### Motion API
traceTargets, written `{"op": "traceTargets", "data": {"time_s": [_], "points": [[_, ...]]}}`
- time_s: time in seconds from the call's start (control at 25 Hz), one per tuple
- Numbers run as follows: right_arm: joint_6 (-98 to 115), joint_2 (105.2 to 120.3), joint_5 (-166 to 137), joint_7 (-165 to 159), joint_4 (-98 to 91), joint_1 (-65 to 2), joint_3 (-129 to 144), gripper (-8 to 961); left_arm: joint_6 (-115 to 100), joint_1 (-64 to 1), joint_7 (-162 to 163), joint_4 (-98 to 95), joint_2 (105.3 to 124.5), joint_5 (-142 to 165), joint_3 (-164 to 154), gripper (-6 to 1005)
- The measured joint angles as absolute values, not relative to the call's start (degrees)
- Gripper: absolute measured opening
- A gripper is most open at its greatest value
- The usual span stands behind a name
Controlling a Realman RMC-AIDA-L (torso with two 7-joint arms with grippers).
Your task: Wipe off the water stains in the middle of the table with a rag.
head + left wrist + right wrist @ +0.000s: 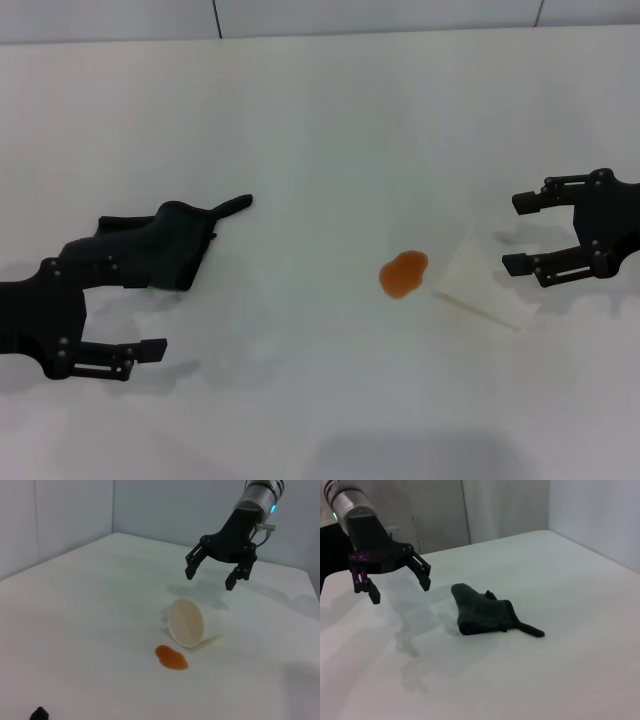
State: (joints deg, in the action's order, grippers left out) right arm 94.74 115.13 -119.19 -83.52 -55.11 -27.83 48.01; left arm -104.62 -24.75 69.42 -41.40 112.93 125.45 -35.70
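The orange-brown water stain (403, 273) lies near the middle of the white table (320, 120); it also shows in the left wrist view (171, 658). The dark rag (170, 250) lies bunched at the left, its pointed tab towards the stain, and shows in the right wrist view (485, 610). My left gripper (150, 315) is open and empty just beside the rag, raised off the table in the right wrist view (400, 591). My right gripper (510, 232) is open and empty at the right, also seen in the left wrist view (210, 580).
A white paper cup (480, 285) lies on its side between the stain and the right gripper, its mouth facing the left wrist camera (186, 622). A grey wall runs along the table's far edge.
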Motion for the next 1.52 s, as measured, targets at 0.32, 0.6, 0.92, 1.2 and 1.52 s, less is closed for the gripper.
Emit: {"op": "traceTargets", "data": {"time_s": [0.32,0.6,0.92,1.2,1.52], "points": [[94.7,115.13,-119.1,-82.8,-55.0,-27.7,48.1,808,-104.5,-24.7,69.6,-41.4,113.08,125.2,-35.7,886],[94.7,115.13,-119.1,-83.1,-55.2,-27.8,48.2,808,-104.8,-24.8,69.7,-41.7,113.11,125.2,-35.9,886],[94.7,115.0,-120.1,-89.2,-56.9,-28.8,49.5,807,-104.9,-24.9,69.4,-41.7,113.08,125.6,-36.1,886],[95.4,114.88,-129.0,-108.8,-67.2,-29.9,56.7,808,-104.9,-24.9,69.5,-41.8,112.67,125.9,-36.0,886],[101.3,115.03,-142.3,-126.1,-68.8,-38.6,61.7,752,-104.9,-25.8,69.3,-41.8,112.59,125.9,-36.1,886]]}}
